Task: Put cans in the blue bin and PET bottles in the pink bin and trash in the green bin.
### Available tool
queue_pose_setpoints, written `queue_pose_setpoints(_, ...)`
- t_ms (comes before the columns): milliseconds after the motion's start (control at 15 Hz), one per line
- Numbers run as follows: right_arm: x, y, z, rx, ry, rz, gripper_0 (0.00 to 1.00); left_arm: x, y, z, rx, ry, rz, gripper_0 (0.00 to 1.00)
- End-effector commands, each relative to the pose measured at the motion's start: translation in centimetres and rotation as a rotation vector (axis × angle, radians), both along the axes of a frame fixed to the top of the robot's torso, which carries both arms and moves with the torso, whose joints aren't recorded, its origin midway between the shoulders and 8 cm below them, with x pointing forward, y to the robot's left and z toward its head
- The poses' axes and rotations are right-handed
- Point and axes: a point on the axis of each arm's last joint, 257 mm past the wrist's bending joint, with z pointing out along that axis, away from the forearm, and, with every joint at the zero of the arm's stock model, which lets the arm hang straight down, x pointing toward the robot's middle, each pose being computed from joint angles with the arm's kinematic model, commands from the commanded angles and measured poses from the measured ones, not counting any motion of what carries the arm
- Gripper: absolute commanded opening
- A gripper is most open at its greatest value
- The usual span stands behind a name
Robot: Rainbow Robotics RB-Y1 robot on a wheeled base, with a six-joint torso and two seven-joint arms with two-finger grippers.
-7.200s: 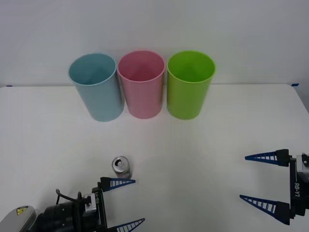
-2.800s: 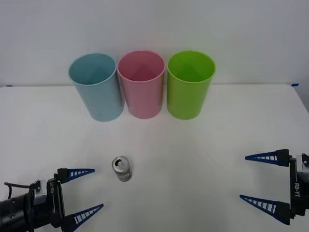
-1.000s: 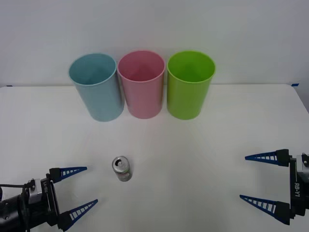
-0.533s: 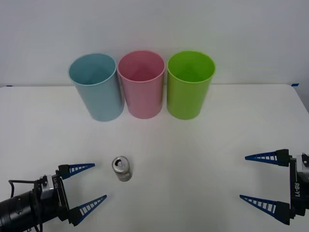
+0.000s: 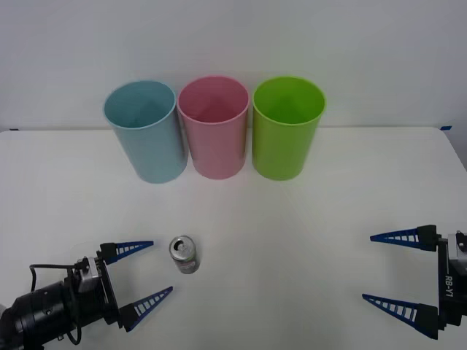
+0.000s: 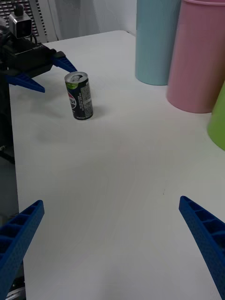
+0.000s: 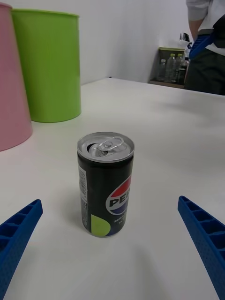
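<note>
I'm lining my left hand [image 5: 144, 274] up low at the counter's [image 5: 292, 240] near-left part, fingers spread wide and released, nothing in them. The small aluminium drink can, silver top with pull tab over a dark printed body [image 5: 184, 254], is standing upright just beyond my fingertips, not touching either one. In the left wrist view the can [image 7: 105, 183] is sitting centred in the gap between my two blue ribbed fingers [image 7: 18, 229], so I judge this as the approach for a side grasp.

My right hand [image 5: 403, 271] is parking at the near-right edge, also spread and empty.

The tall light blue tapered plastic bin [image 5: 146, 130], the pale pink one [image 5: 215, 125] and the lime green one [image 5: 286, 125] are standing in a row along the far edge, well apart from the can.

Hard to tell: bin bottoms aren't readable. The can's label is partly turned away.
</note>
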Motion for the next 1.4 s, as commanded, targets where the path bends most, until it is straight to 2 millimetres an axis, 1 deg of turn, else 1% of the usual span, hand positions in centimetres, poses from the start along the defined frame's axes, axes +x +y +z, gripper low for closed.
queue_pose_setpoints(67, 0.0, 0.0, 0.0, 0.000, 0.000, 0.000, 1.00, 0.6, -0.6, 0.0, 0.000, 0.001, 0.004, 1.00)
queue_pose_setpoints(1133, 0.0, 0.0, 0.0, 0.000, 0.000, 0.000, 1.00, 3.7, -4.1, -0.1, 0.021, 0.025, -0.006, 1.00)
queue_pose_setpoints(1400, 0.0, 0.0, 0.0, 0.000, 0.000, 0.000, 1.00, 4.2, -4.8, 0.0, 0.021, 0.032, -0.014, 1.00)
